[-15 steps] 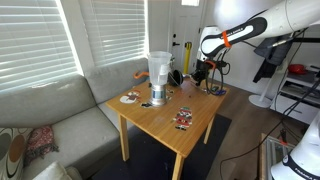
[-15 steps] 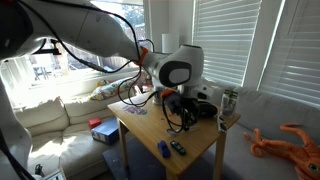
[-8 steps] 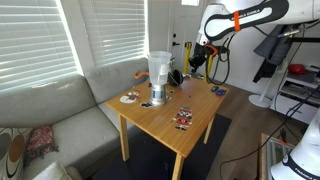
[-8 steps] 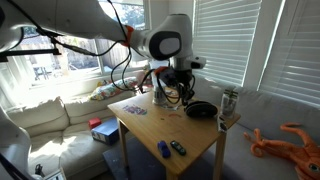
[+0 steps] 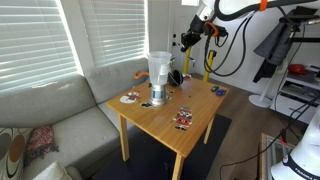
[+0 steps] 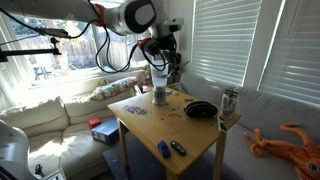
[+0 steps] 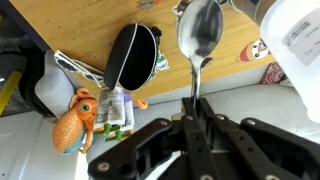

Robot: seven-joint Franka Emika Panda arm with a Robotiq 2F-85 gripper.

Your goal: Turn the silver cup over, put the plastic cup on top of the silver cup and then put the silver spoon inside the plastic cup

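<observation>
Now that your gripper (image 5: 189, 41) has risen high above the table (image 5: 172, 130), jaws pinched shut on the silver spoon (image 7: 199, 30), only lowering it into the plastic cup (image 5: 158, 68) stacked on the silver cup (image 5: 157, 97) remains.

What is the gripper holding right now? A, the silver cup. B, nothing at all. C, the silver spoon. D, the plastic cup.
C: in the wrist view the gripper is shut on the handle of the silver spoon, while in an exterior view the plastic cup stands untouched on top of the silver cup.
</observation>
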